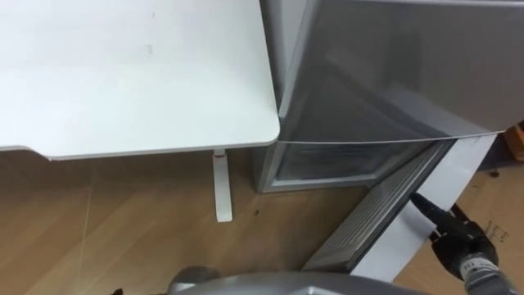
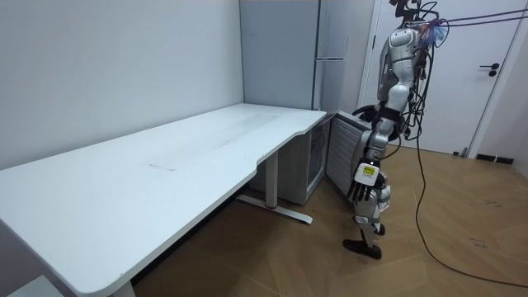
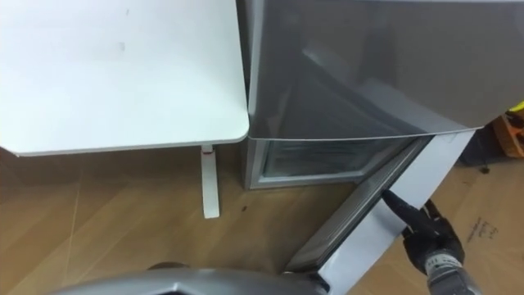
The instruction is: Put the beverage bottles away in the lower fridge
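The grey fridge [image 1: 393, 65] stands to the right of the table. Its lower door [image 1: 381, 221] is swung open towards me, and the lower compartment [image 1: 327, 162] shows a pale shelf behind it. My right hand [image 1: 460, 244] is at the lower right, a straight finger reaching to the door's outer edge and touching it. In the room view I stand beside the open lower door [image 2: 342, 153], facing the fridge [image 2: 318, 49]. My left hand [image 2: 363, 180] hangs at my side with its fingers relaxed and holds nothing.
A white table [image 1: 123, 74] fills the left, its leg [image 1: 221, 188] standing on the wooden floor close to the fridge. Handwriting marks the floor at the right. A shut room door [image 2: 487, 82] is behind me.
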You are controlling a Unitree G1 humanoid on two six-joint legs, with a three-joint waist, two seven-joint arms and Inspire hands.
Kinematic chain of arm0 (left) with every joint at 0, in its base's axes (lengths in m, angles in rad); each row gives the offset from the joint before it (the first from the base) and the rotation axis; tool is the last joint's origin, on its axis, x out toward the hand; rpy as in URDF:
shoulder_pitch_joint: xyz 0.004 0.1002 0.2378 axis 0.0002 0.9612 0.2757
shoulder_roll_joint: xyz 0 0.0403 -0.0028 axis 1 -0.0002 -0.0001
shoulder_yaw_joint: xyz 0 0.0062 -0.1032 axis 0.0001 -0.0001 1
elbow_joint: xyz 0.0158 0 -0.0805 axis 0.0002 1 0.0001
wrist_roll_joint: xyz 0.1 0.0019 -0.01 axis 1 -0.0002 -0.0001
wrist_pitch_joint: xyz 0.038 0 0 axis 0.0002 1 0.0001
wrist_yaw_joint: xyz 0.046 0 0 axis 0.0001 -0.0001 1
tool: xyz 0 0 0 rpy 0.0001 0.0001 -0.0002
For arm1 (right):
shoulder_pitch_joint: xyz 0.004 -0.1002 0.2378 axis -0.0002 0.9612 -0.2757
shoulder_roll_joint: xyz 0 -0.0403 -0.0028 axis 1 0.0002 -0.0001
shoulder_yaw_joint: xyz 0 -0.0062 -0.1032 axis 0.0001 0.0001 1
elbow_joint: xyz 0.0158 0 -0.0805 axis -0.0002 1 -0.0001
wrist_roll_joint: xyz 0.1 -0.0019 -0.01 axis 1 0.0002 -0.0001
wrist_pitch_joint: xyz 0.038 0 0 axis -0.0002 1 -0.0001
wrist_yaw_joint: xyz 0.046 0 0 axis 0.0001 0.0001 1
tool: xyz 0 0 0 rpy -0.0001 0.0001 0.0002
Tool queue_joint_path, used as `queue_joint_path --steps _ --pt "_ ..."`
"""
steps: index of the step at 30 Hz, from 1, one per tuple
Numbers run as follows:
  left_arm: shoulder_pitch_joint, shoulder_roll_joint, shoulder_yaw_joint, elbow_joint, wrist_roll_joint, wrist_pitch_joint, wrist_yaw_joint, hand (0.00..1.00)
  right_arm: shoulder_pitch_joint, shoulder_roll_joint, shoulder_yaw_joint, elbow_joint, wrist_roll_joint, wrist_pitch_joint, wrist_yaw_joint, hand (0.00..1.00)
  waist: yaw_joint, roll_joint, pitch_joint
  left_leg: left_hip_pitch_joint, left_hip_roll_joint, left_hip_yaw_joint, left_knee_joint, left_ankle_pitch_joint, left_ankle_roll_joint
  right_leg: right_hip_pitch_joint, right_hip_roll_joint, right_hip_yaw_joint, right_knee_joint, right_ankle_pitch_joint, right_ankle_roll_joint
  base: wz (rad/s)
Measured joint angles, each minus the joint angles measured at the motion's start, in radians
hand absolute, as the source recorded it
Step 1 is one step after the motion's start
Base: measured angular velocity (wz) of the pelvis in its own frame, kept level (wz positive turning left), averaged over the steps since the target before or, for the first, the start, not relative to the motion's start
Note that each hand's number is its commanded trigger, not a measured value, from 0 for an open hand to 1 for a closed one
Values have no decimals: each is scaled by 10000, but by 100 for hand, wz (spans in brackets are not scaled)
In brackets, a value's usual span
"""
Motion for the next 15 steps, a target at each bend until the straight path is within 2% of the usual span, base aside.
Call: queue_joint_path --steps 2,6,10,15 --pt "2 6 -73 2 -22 49 4 0 19 -11 448 -239 370 -170 -439 0 0 6 -4 -21 -5 -9 11 19 8 -19 2 3 20 21 -6 0" --pt "13 15 -112 17 2 173 -10 0 86 -46 631 -549 590 -208 -779 0 1 -5 -7 -112 -14 -8 11 55 19 -108 -4 3 14 63 -8 0" --pt "63 67 -40 -4 3 262 -121 0 87 -296 891 -649 715 -97 -815 0 -3 -22 0 -157 -28 -12 15 57 22 -128 -24 -39 3 61 -3 1" --pt "32 293 -573 -24 -19 335 -325 0 96 -343 910 -685 755 -14 -816 0 -11 -8 7 -428 -27 -166 229 37 50 -250 -44 -128 -3 110 7 6"
